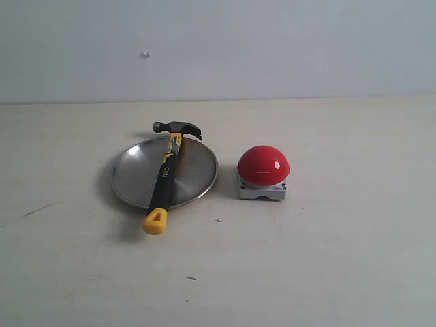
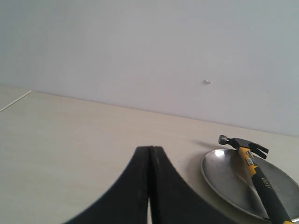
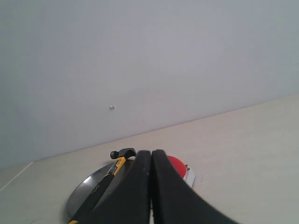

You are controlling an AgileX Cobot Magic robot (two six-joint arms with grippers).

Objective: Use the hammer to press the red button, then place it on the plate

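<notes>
Tabletop (image 1: 340,272): hammer (image 1: 165,174) across plate (image 1: 133,174) beside red button (image 1: 263,165); left tool (image 2: 149,149), right tool (image 3: 152,152) closed, empty.

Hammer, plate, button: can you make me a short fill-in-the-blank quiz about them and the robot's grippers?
1. The hammer lies across the plate, its ____ loop end jutting past the rim.
2. In the exterior view, the button sits to the ____ of the plate.
3. The left gripper and right gripper are both ____, holding nothing.
Missing words: yellow; right; shut.
</notes>
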